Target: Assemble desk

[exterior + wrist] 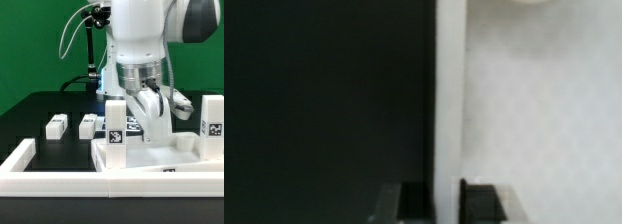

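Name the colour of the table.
The table is black; the exterior view shows it best.

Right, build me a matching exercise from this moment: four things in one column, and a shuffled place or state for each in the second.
Things
1. gripper
2. loose leg blocks
3. long white bar
4. upright leg

Places or states
A. stands on the desk top, at its corner on the exterior view's left
B. shut on a thin white edge, seemingly the desk top's rim
C. lie on the black table, to the exterior view's left of the desk top
D. runs across the front of the exterior view

Pairs: 1-B, 2-C, 3-D, 4-A
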### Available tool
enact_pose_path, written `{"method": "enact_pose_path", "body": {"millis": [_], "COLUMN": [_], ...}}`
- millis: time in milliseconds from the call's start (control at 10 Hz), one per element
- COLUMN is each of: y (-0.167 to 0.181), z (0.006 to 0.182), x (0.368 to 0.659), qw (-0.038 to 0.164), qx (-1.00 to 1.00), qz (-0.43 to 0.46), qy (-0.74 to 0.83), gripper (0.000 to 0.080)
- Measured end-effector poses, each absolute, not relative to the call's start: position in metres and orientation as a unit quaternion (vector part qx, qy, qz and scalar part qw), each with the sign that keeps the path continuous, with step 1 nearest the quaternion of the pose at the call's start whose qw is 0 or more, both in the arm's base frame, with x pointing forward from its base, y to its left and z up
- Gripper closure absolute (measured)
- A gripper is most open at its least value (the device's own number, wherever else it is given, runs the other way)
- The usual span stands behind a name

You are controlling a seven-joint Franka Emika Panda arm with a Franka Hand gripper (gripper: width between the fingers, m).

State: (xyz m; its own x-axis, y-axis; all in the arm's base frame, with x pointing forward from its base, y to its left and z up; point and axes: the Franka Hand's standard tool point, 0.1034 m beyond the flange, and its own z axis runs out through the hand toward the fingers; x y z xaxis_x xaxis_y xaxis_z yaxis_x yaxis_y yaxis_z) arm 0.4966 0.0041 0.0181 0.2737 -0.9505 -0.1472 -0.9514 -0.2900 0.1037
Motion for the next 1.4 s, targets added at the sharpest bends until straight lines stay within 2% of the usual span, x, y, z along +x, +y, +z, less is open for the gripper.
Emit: {"method": "enact_pose_path", "body": {"millis": [300,800,1000,1200,1400], "y": [-0.011,-0.028,-0.042,-0.034,-0.038], "z": [0.018,0.019,0.023,0.025,0.023], "x": [0.486,0.485,0.506,0.518,0.515], "qw": [0.011,0.019,0.037,0.041,0.042], "qx": [-0.878,-0.931,-0.978,-0.992,-0.995], "qz": [0.107,0.104,0.084,0.075,0.075], "qy": [0.467,0.348,0.188,0.098,0.051], "gripper": [0.0735,0.0732,0.0736,0.0739,0.0739]}}
